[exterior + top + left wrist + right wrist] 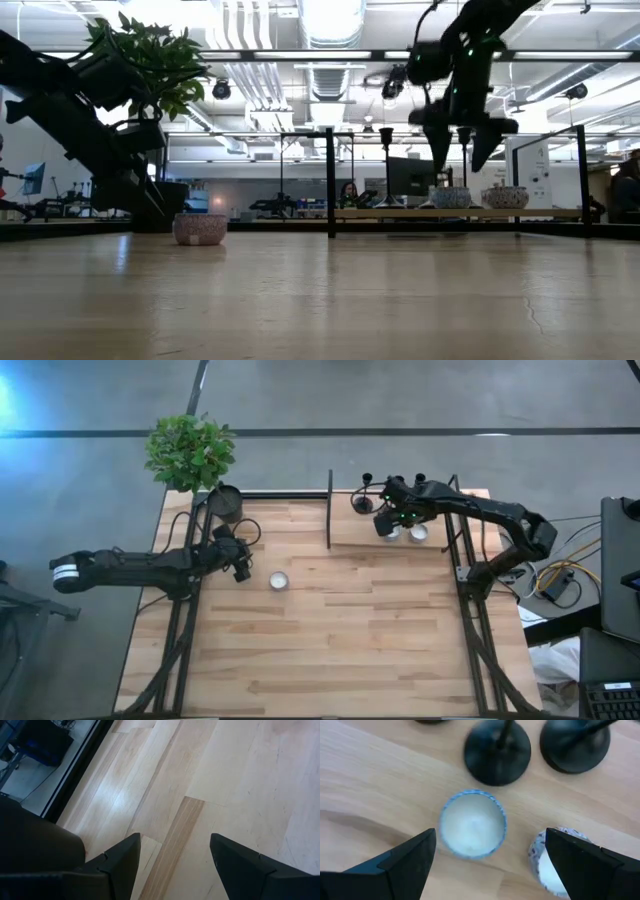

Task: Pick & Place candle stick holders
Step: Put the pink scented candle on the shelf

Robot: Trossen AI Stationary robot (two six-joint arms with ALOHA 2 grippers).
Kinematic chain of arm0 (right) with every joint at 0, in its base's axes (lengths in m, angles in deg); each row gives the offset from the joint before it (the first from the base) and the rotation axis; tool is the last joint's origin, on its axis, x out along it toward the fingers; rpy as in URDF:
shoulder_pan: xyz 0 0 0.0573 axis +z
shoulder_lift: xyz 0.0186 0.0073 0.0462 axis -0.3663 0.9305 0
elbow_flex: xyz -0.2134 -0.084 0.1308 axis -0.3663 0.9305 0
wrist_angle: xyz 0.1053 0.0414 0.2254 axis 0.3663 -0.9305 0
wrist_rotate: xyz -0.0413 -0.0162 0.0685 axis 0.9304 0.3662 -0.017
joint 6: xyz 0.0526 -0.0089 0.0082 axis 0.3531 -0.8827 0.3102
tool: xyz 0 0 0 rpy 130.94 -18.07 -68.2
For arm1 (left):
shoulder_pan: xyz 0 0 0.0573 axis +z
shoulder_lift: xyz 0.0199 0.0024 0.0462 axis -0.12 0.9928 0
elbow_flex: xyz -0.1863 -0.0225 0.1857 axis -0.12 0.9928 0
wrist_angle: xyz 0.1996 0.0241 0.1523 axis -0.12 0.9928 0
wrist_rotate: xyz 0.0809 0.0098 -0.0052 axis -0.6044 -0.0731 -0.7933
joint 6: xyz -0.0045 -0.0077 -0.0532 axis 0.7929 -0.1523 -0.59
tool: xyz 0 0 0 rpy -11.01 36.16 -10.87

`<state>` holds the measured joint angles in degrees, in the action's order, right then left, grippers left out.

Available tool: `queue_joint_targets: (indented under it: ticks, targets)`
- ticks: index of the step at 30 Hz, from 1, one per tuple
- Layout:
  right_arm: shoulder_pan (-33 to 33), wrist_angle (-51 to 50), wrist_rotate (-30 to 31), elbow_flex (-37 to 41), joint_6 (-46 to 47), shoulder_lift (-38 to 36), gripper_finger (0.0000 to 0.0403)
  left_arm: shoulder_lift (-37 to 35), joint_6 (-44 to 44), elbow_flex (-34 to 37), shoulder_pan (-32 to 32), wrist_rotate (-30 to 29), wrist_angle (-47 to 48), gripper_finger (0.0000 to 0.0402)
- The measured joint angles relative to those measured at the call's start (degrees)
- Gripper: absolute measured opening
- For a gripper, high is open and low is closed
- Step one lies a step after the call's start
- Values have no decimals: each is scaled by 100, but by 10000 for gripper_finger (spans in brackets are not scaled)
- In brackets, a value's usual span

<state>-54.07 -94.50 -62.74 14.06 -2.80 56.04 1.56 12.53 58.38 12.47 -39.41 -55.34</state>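
Note:
Three black candlestick holders stand on their round bases at the back of a raised wooden shelf (345,532). One (362,501) shows left of my right arm; the right wrist view shows two bases (497,752) (575,742) and the edge of a third (430,721). My right gripper (490,840) is open, fingers pointing down, above a small white cup (472,822) on the shelf, nearer than the holders. It also shows in the high view (388,525) and the low view (460,150). My left gripper (243,572) is open and empty over bare table (175,845).
A second patterned cup (552,865) stands right beside the first on the shelf. A third cup (278,580) sits on the table near my left gripper. A potted green plant (225,503) stands at the back left. A black upright post (330,510) borders the shelf's left end.

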Motion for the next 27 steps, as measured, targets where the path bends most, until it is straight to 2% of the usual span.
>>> queue_joint_targets:
  ticks: [7, 17, 23, 27]
  targets:
    - [347, 85, -226, -119, 132, -1063, 366, 0, 0, 0, 0, 0, 1, 246]
    - [1218, 129, -165, -702, 722, -2481, 366, -1, 0, 0, 1, 0, 2, 245]
    - [2213, 1115, -72, -1034, 716, -2583, 366, -1, 0, 0, 0, 0, 2, 246]
    - [3234, 1377, 665, -1200, 610, -2205, 365, -1, 0, 0, -1, 0, 0, 246]
